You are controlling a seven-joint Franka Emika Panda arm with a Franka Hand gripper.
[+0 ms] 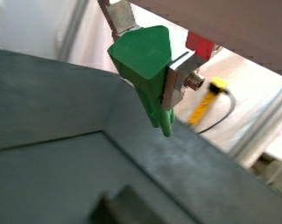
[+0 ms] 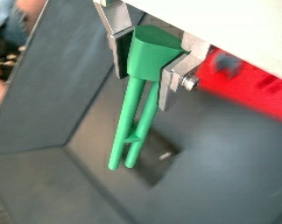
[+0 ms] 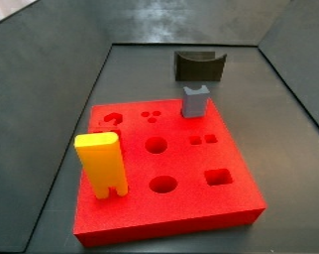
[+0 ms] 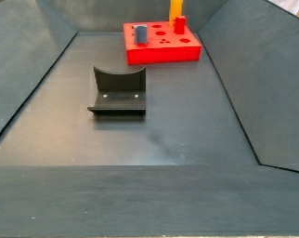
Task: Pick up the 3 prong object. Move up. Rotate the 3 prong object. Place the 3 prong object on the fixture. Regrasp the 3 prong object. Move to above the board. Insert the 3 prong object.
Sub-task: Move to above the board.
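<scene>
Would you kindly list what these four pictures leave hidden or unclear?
- The claw and the 3 prong object it grips: absent from both side views, so their height above the floor doesn't show there.
- Prongs: in a wrist view they overlap; the count is unclear.
- The board: cut off by the picture edge in that wrist view.
- The fixture: its own curved wall covers part of its base in a side view.

The gripper (image 2: 148, 61) holds the 3 prong object (image 2: 137, 105) above the floor; the fixture (image 4: 117, 91) stands apart from the board (image 4: 159, 50).
</scene>
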